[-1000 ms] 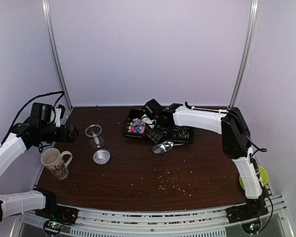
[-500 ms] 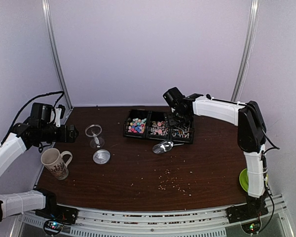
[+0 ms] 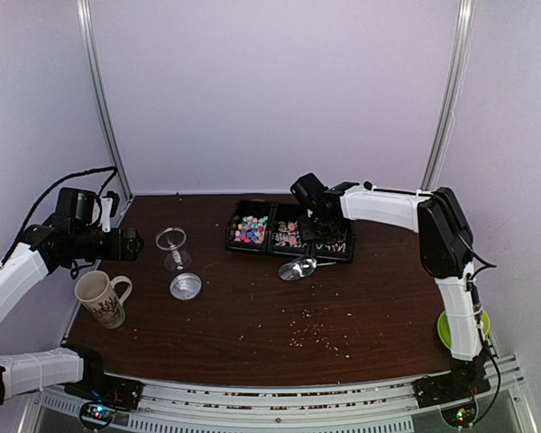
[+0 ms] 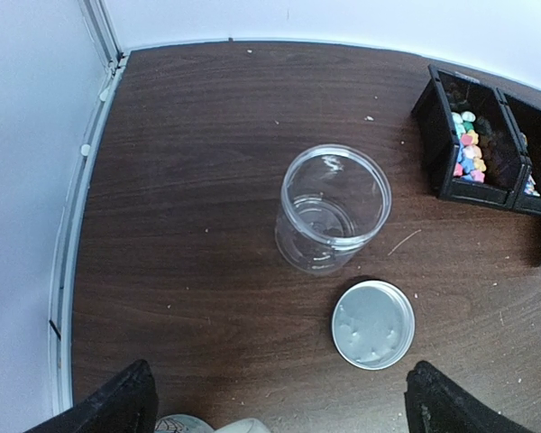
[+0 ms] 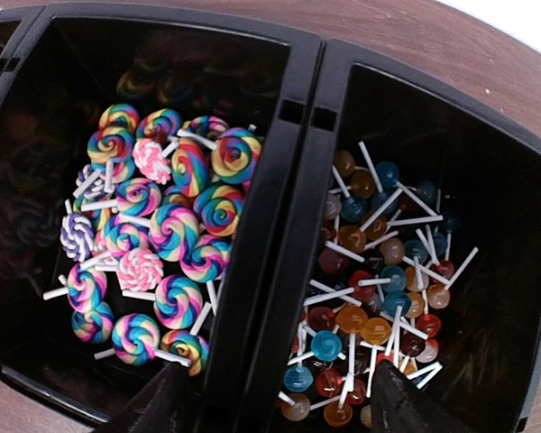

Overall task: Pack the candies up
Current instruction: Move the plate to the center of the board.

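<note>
The dark wooden table (image 3: 252, 361) fills the top view. The right arm (image 3: 388, 206) reaches from 4 o'clock across to 12. The left arm (image 3: 9, 280) is raised at 9 o'clock.

A black three-compartment tray (image 3: 252, 249) sits at 12 o'clock on the table. A patterned mug (image 3: 101, 298) stands at 8 o'clock. A green bowl (image 3: 480, 325) shows at the table's edge at 4 o'clock, partly behind the right arm.

A clear jar (image 4: 332, 212) stands upright and uncapped at 10 o'clock. Its silver lid (image 4: 372, 323) lies flat on the wood at 5 o'clock of it, apart from it. A metal scoop (image 3: 298, 268) lies at 6 o'clock of the tray, just beside it.

The left gripper (image 4: 279, 410) hangs at 9 o'clock of the jar and lid, fingers spread wide around nothing. The right gripper (image 5: 279, 410) hovers over the tray, its fingers apart astride the wall between two compartments, pinching nothing.

The candies (image 4: 467, 152) are heaped in the tray's 9 o'clock compartment. Swirl lollipops (image 5: 162, 244) fill the middle one and ball lollipops (image 5: 370, 307) the 3 o'clock one. Pale crumbs (image 3: 316, 336) dot the wood toward 6 o'clock.
</note>
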Controlling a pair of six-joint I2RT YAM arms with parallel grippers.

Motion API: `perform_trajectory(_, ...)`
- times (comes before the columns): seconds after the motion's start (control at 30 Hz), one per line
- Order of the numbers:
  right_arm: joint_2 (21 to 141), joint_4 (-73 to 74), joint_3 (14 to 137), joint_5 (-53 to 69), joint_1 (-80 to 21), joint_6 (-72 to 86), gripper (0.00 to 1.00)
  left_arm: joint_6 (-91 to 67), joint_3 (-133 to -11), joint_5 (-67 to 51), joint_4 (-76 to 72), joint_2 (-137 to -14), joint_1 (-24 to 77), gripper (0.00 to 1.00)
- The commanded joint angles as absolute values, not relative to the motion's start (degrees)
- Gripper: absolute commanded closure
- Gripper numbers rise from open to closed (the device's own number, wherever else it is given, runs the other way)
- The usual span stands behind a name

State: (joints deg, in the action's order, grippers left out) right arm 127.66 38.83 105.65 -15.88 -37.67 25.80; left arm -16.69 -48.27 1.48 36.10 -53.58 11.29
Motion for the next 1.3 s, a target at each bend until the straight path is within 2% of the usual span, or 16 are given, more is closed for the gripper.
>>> perform_trajectory(0.0, 129.08, 39.63, 107.56, -15.71, -37.88, 24.8, 0.44, -16.93, -48.87, 0.87, 34.19, -53.84, 11.09, 0.02)
perform_trajectory(0.1, 129.37, 39.55, 107.58, -15.35, -37.88, 23.95, 0.54, -16.88, -48.95, 0.82, 34.16, -53.88, 11.11, 0.02)
perform_trajectory(0.37, 129.71, 38.01, 107.83, -13.38, -38.37, 20.23, 0.64, -16.88, -48.93, 0.74, 34.17, -53.95, 11.14, 0.02)
perform_trajectory(0.77, 133.51, 38.53, 113.29, -12.55, -41.54, 9.26, 0.68, -16.93, -48.87, 0.62, 34.19, -54.15, 11.16, 0.02)
perform_trajectory(1.17, 133.57, 37.19, 114.35, -10.82, -42.71, 1.77, 0.67, -16.88, -48.95, 0.27, 34.18, -54.48, 11.14, 0.02)
perform_trajectory(1.27, 133.24, 37.03, 114.34, -10.85, -42.72, 0.0, 0.64, -16.93, -48.96, 0.18, 34.19, -54.57, 11.1, 0.02)
